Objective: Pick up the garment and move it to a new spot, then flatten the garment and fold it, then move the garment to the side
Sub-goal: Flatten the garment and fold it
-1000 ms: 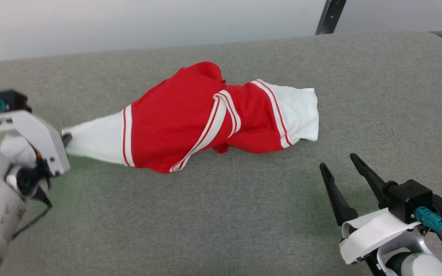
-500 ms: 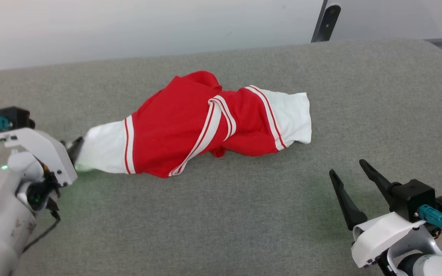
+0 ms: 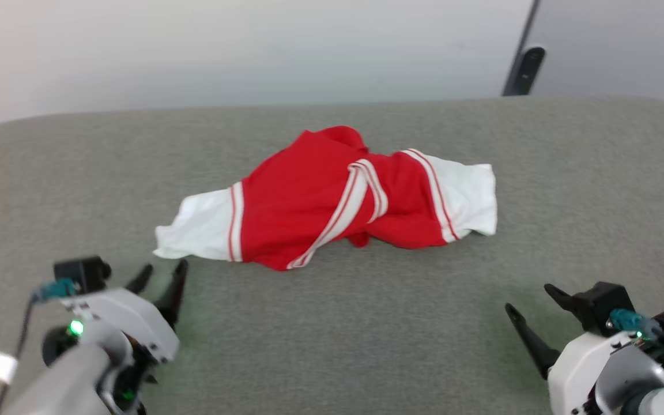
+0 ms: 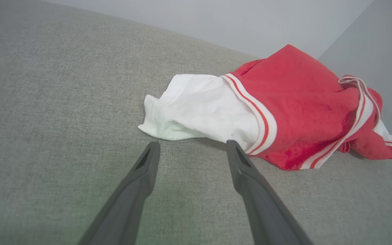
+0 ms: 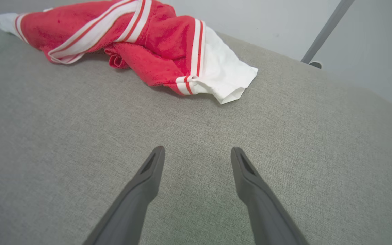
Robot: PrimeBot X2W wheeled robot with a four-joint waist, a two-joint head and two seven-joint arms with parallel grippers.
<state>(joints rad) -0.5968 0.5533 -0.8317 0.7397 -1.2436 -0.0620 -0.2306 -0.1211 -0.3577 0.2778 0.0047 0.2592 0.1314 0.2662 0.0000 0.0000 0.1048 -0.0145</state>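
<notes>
The garment (image 3: 332, 199) is a red T-shirt with white sleeve ends and striped bands, lying bunched in the middle of the grey padded surface (image 3: 332, 334). My left gripper (image 3: 162, 274) stands open just in front of the shirt's left white sleeve end, apart from it. From the left wrist, the garment (image 4: 284, 105) lies just beyond the empty fingertips of the left gripper (image 4: 191, 146). My right gripper (image 3: 531, 300) is open at the lower right, well short of the shirt. Over the right gripper (image 5: 197, 151), the garment (image 5: 141, 37) lies further off.
The padded surface's rounded far edge (image 3: 332, 106) meets a pale wall. A dark slanted post (image 3: 525, 63) stands behind the far right corner. Bare grey fabric surrounds the shirt on all sides.
My left gripper opened, let go of the white sleeve end and drew back toward me. The sleeve end has slackened onto the surface. The camera view has also shifted.
</notes>
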